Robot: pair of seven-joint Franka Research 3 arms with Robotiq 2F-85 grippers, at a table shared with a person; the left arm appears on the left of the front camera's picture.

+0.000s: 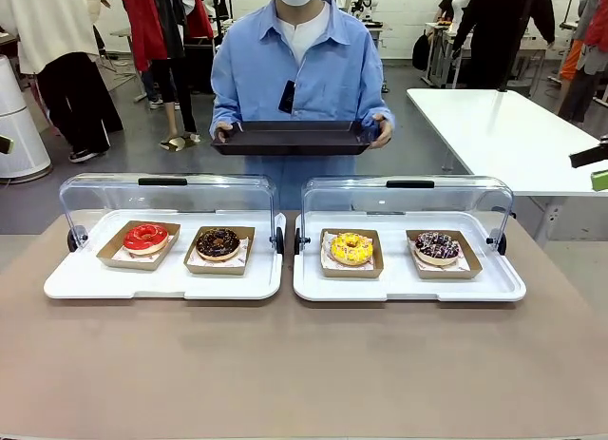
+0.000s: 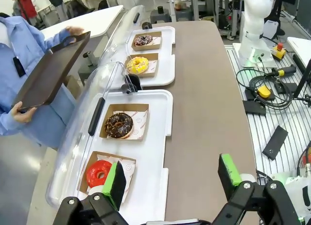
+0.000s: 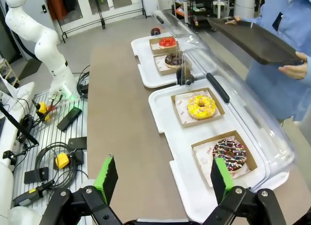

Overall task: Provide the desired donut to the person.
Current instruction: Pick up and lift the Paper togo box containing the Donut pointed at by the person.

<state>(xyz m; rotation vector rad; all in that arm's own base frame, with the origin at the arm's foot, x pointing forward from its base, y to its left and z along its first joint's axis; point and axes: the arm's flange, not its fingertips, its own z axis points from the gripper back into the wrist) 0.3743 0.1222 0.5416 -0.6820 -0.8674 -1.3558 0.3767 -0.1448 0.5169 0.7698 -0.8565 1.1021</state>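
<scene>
Donuts lie mid-frame in the front view, each in a cardboard boat. A red donut and a chocolate donut are on the left white tray. A yellow donut and a sprinkled donut are on the right white tray. Both clear lids are open. The left hand hovers released, with the red donut beside one finger at lower left of its wrist view. The right hand hangs spread and empty over the surface, with the sprinkled donut at lower right of its view. The person, top centre, grips a dark tray.
</scene>
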